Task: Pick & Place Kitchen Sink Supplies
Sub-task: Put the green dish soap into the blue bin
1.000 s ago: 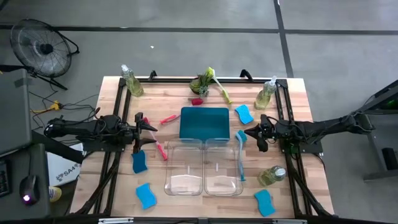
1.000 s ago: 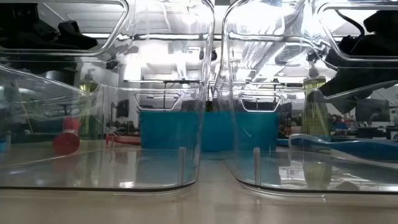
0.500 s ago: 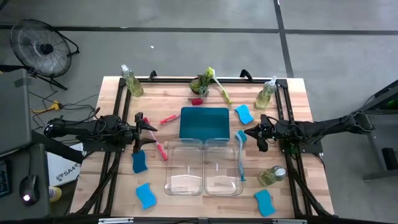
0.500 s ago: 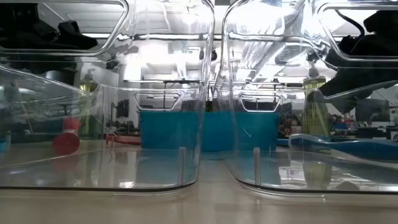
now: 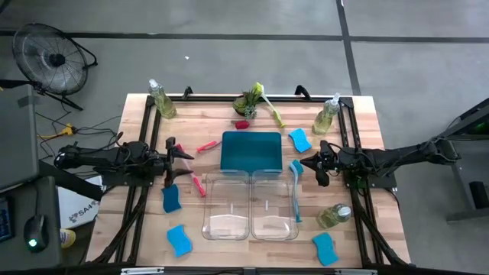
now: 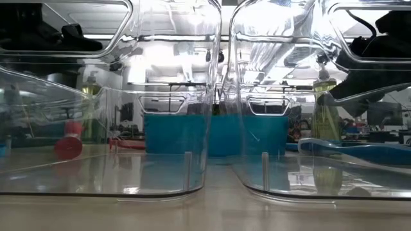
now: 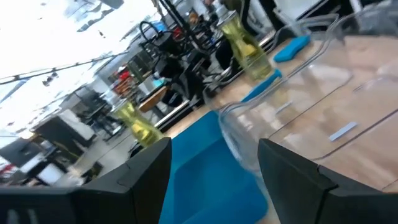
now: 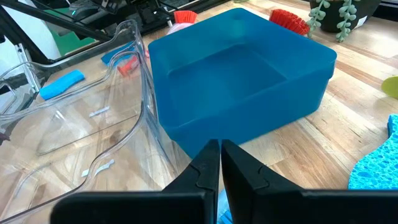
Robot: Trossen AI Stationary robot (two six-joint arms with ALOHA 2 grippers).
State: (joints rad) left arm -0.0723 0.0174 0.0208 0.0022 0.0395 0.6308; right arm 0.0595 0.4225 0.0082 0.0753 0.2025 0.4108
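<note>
Looking down on your wooden table [image 5: 229, 130], you have a teal tray [image 5: 250, 150] at its middle, with two clear bins [image 5: 250, 208] side by side just on the near side of it, both touching or nearly touching the tray's near edge.

Your left arm reaches in from the left, and its left gripper [image 5: 186, 156] hangs with its fingers [image 7: 149, 171] spread apart and nothing between them, left of the tray and close to a pink brush [image 5: 197, 182] lying beside the left bin. Your right arm reaches in from the right; its right gripper [image 5: 309, 163] has its fingers [image 8: 208, 168] pressed together on nothing, just right of the tray, over the brush end of a blue brush [image 5: 296, 191] that lies along the right bin's right edge.

You have three soap bottles: one [image 5: 162, 100] at the far left corner, one [image 5: 327, 115] at the far right, and one [image 5: 333, 215] standing upright near the right edge. A yellow-green brush [image 5: 268, 104] lies at the far edge beside a small potted plant [image 5: 246, 102], with a red brush head [image 5: 242, 124] just in front of the plant.

Four blue sponges sit apart: one [image 5: 300, 139] right of the tray, one [image 5: 171, 198] left of the bins, one [image 5: 179, 238] at the near left and one [image 5: 325, 247] at the near right.
</note>
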